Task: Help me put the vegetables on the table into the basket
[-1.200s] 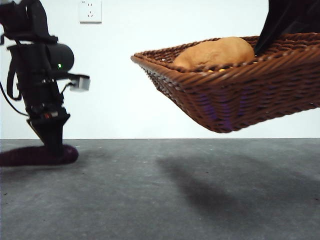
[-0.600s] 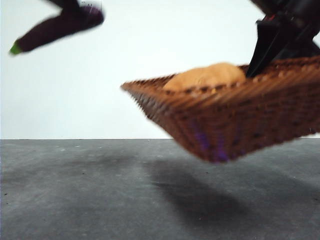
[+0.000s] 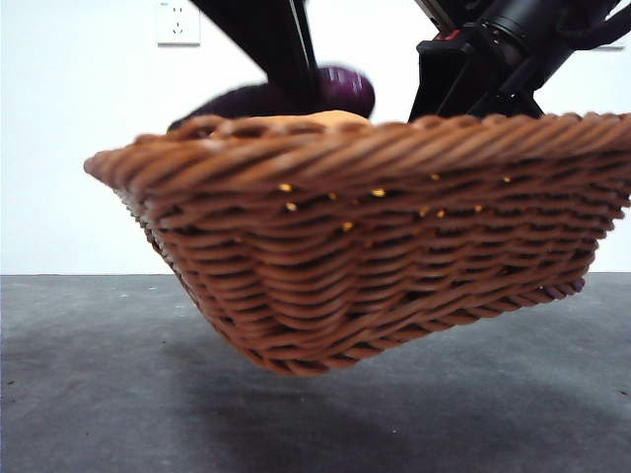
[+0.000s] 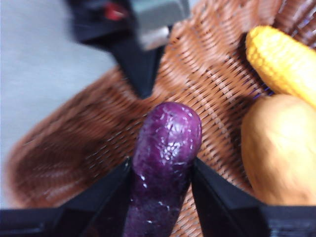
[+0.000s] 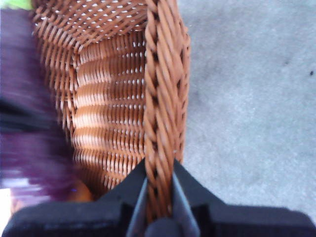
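Observation:
The brown wicker basket (image 3: 375, 236) hangs tilted above the dark grey table (image 3: 89, 394). My right gripper (image 5: 159, 197) is shut on its braided rim (image 5: 160, 98) and shows at the upper right of the front view (image 3: 463, 89). My left gripper (image 4: 162, 165) is shut on the dark purple eggplant (image 4: 165, 158) and holds it over the basket's inside (image 4: 207, 84). In the front view the eggplant (image 3: 340, 91) shows just above the rim. The yellow corn cob (image 4: 281, 59) and the tan-orange potato (image 4: 279, 148) lie in the basket. The potato's top (image 3: 296, 120) peeks over the rim.
A white wall with a socket (image 3: 177, 22) stands behind the table. The basket's shadow falls on the table beneath it. The right gripper also shows in the left wrist view (image 4: 140, 64), at the basket's rim.
The basket has swung left and closer to the camera, still held off the table. The left gripper has carried the eggplant from the upper left to above the basket.

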Controlling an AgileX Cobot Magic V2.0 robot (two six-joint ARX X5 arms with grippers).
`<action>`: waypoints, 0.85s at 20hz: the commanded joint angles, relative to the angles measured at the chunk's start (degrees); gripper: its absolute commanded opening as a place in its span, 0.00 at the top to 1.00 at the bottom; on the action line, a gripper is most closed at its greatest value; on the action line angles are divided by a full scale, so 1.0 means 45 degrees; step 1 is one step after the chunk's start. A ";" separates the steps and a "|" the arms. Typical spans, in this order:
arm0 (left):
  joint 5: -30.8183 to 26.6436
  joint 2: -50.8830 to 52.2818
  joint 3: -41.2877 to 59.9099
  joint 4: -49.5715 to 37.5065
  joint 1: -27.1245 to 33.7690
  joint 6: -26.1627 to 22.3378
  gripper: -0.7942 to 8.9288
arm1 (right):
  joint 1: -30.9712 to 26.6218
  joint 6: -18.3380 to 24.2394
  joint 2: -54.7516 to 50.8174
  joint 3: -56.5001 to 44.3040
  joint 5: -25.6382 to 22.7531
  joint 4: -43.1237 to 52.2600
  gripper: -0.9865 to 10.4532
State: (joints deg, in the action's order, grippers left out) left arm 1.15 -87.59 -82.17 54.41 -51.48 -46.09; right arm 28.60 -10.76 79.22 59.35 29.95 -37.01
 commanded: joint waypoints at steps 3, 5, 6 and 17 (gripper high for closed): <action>0.0083 -0.1127 0.0034 -0.0107 -0.0248 -0.0068 0.92 | 0.0000 -0.0257 0.0005 -0.0087 0.0107 0.0238 0.92; 0.0083 -0.1399 0.0034 -0.0214 -0.0408 0.0238 0.92 | 0.0000 -0.0248 0.0005 -0.0087 0.0058 0.0238 0.92; 0.0083 -0.1404 0.0034 -0.0408 -0.0413 0.0568 0.92 | 0.0000 -0.0228 0.0005 -0.0087 0.0005 0.0238 0.92; 0.0005 -0.1151 -0.0942 0.0971 -0.0321 0.1651 0.53 | -0.0015 -0.0223 0.0005 -0.0087 -0.0413 0.0257 0.92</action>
State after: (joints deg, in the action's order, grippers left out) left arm 0.91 -93.41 -87.02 59.90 -52.88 -39.20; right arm 28.49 -11.14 79.22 59.31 27.22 -36.69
